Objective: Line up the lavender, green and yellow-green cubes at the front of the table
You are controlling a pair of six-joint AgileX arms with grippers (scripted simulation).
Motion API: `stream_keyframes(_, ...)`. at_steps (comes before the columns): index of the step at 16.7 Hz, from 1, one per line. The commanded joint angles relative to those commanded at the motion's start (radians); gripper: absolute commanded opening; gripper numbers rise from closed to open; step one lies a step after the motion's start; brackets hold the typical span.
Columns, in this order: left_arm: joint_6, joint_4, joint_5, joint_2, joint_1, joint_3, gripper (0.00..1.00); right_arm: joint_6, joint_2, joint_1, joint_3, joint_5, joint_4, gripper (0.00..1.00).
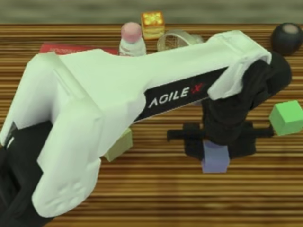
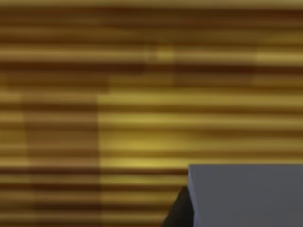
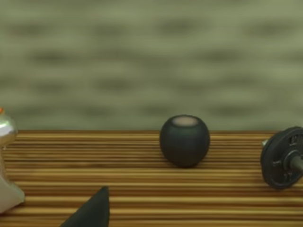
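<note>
My left arm reaches across the table (image 1: 156, 189) to centre right. Its gripper (image 1: 215, 152) points down and is shut on the small lavender cube (image 1: 215, 160). The left wrist view shows that cube (image 2: 246, 196) close up, with a dark fingertip (image 2: 182, 210) against its side. I cannot tell whether it touches the wood. At the right edge sits the green cube (image 1: 287, 117). The yellow-green cube (image 1: 120, 145) peeks out from under the left arm, left of centre. My right gripper (image 3: 151, 223) is outside the top view, at the table's front right.
Along the back stand a pink-capped bottle (image 1: 131, 39), the orange patterned cube (image 1: 152, 24), a clear ring (image 1: 177, 40), a flat red object (image 1: 71, 48) and a black ball (image 1: 286, 38). In the right wrist view, a dumbbell (image 3: 284, 158) lies beside the ball (image 3: 184, 140).
</note>
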Motion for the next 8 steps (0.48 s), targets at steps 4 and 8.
stream_keyframes(4, -0.003, 0.153, 0.001, 0.029, -0.001, -0.117, 0.00, 0.000, 0.000, 0.000, 0.000, 0.000, 0.000, 1.00)
stream_keyframes(8, -0.003, 0.203, 0.000, 0.043, -0.004, -0.162, 0.00, 0.000, 0.000, 0.000, 0.000, 0.000, 0.000, 1.00)
